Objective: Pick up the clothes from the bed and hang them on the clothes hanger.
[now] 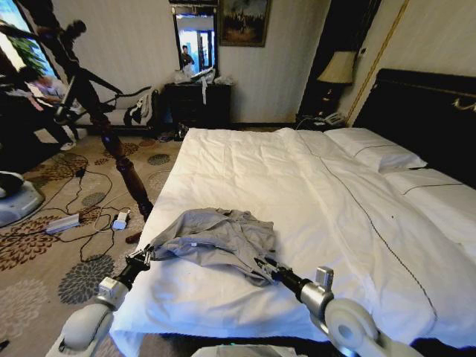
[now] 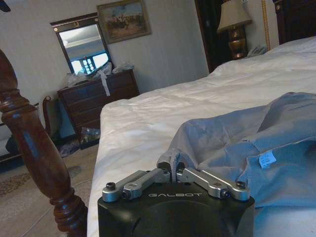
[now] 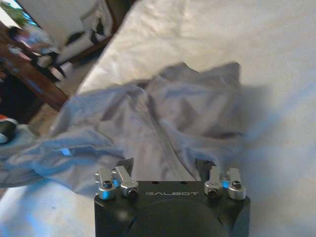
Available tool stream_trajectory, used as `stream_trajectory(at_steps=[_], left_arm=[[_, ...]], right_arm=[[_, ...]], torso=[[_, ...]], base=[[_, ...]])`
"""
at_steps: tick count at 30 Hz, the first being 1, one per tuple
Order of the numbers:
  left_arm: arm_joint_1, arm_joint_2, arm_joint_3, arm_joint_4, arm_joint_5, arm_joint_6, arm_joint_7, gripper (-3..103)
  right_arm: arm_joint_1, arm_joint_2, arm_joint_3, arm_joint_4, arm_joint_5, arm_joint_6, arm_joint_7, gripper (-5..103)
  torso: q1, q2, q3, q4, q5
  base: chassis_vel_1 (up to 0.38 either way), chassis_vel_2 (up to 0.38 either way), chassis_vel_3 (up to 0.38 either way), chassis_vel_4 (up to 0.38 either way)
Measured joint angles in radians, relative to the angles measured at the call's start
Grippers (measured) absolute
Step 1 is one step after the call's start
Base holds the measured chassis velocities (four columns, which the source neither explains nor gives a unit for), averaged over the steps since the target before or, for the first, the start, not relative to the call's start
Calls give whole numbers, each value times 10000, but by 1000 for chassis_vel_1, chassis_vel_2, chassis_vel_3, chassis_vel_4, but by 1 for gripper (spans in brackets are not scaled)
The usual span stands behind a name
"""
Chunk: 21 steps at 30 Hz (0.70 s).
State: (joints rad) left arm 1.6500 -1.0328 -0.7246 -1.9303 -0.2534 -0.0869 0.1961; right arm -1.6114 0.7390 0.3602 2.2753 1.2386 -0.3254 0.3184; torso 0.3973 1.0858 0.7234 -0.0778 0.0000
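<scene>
The clothes (image 1: pixel 219 236) lie crumpled on the bed (image 1: pixel 320 201), our left gripper (image 1: pixel 143 256) pinching their nine-o'clock edge, our right gripper (image 1: pixel 265 266) spread at five o'clock; hanging remains.

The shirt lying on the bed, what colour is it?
Light grey-blue, plain with no pattern; the shirt shows best in the head view.

Soft, matt, creased cloth forms the clothes (image 1: pixel 219 239); the bed (image 1: pixel 297 193) wears wrinkled white fabric beside a glossy turned-wood post (image 1: pixel 123 160).
</scene>
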Motion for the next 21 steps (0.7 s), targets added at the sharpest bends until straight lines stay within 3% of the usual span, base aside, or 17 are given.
stream_trajectory(at_steps=[1, 3, 4, 6, 7, 14, 17, 18, 21], left_arm=[[-37, 0, 51, 38, 3, 0, 0, 0], [-84, -3, 115, 79, 11, 0, 0, 0], [-107, -5, 151, 101, 16, 0, 0, 0], [-123, -5, 177, 115, 19, 0, 0, 0], [-130, 0, 189, 128, 19, 0, -1, 0], [-141, 103, 161, 160, -16, 0, -8, 0], [-153, 147, 134, 163, -55, 0, -16, 0], [-158, 159, 128, 164, -64, 0, -21, 0], [-161, 168, 124, 169, -71, 0, -25, 0]], right_arm=[[-68, -17, 43, 24, 112, -128, 188, 78], [-144, -18, 56, 44, 187, -232, 331, 78], [-174, -6, 53, 46, 206, -274, 364, 88], [-189, 11, 32, 46, 208, -309, 371, 88], [-192, 25, 5, 39, 205, -331, 371, 97], [-280, 32, -95, 31, 138, -388, 118, 100], [-386, 13, -153, 116, 10, -377, -361, 100], [-410, 17, -182, 130, -57, -363, -529, 91], [-432, 33, -212, 138, -134, -338, -704, 86]], torso=[[0, 0, 0, -1, -1], [0, 0, 0, -2, 0], [0, 0, 0, -2, -1], [0, 0, 0, -1, 0], [0, 0, 0, -2, 0], [0, 0, 0, -1, 0], [0, 0, 0, 0, -1], [0, 0, 0, -1, -1], [0, 0, 0, -1, 0]], base=[[0, 0, 0, 0], [0, 0, 0, 0], [0, 0, 0, 0], [0, 0, 0, 0], [0, 0, 0, 0], [0, 0, 0, 0], [0, 0, 0, 0], [0, 0, 0, 0], [0, 0, 0, 0]])
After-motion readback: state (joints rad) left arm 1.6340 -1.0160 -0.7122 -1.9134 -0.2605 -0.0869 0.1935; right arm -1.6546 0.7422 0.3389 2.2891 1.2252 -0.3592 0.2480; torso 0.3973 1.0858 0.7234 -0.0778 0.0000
